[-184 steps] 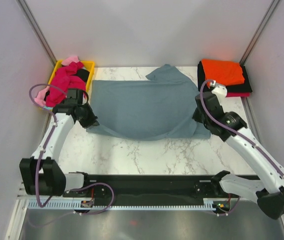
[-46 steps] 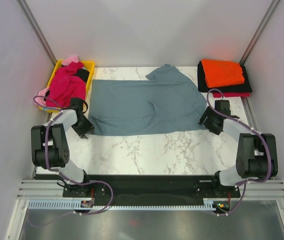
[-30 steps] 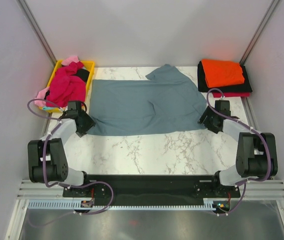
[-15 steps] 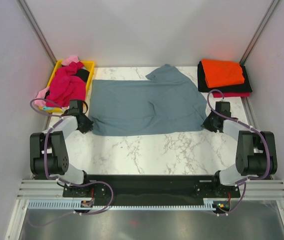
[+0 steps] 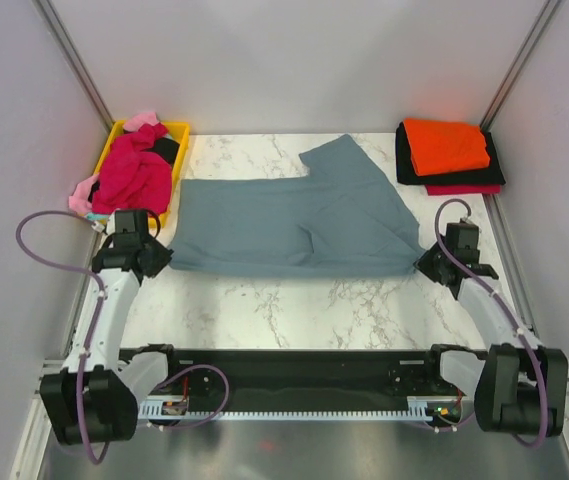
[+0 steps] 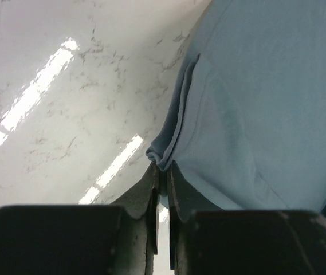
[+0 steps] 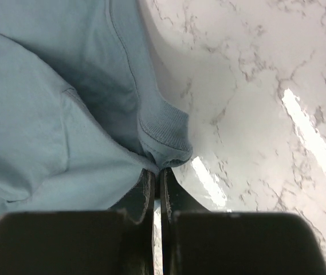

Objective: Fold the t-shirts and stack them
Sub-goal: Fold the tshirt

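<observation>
The large slate blue-grey t-shirt (image 5: 294, 215) lies spread across the marble table, one sleeve sticking up at the back. My left gripper (image 5: 156, 257) is shut on its near left corner, seen bunched between the jaws in the left wrist view (image 6: 163, 166). My right gripper (image 5: 422, 262) is shut on its near right corner, a ribbed hem (image 7: 165, 140) pinched at the jaw tips (image 7: 158, 172). Magenta and pink shirts (image 5: 136, 168) lie heaped in the yellow tray (image 5: 177, 130). An orange shirt (image 5: 446, 143) lies folded on black and red ones (image 5: 464, 180) at the back right.
The yellow tray stands at the back left corner beside the left wall. The folded stack sits against the right wall. Bare marble (image 5: 294, 310) runs between the shirt's near edge and the black arm rail (image 5: 294, 365).
Both grippers have pulled outward and toward the near edge with the shirt's corners, stretching the blue-grey shirt wider and flatter. The arms have drawn back toward the near edge.
</observation>
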Motion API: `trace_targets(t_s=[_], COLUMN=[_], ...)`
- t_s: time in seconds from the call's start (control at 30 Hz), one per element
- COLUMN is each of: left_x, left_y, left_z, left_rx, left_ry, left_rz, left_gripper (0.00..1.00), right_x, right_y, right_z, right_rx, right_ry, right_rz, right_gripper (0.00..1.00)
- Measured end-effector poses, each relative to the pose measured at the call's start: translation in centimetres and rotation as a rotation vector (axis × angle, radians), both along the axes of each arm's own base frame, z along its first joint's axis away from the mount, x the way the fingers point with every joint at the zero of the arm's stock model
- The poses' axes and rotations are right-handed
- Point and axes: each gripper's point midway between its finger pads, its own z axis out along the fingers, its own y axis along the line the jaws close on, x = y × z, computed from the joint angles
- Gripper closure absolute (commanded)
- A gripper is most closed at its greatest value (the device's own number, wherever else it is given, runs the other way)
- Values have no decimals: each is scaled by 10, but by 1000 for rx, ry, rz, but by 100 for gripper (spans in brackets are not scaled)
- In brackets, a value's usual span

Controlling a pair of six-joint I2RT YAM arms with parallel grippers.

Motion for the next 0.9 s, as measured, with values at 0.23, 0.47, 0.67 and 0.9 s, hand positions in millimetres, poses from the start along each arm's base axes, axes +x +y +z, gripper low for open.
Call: trace_targets(t_s=[0.23,0.47,0.67,0.9], left_x=[-36,-62,-77,-72], left_y=[-12,-21,-24,-34], left_z=[8,19,26,59], left_rx=[-47,-80,-88,-81], left_ry=[14,0,-12,-93], left_rz=[-20,-36,-43,-169], left_gripper=[80,79,64,41], right_x=[-23,-45,-62,-77], right_y=[2,4,6,-2], right_z=[22,41,44,49], right_rx=[7,28,61,35], right_ry=[-39,-81,-68,-52], right_rz=[-16,-53,-95,-152], right_gripper=[100,100,25,2])
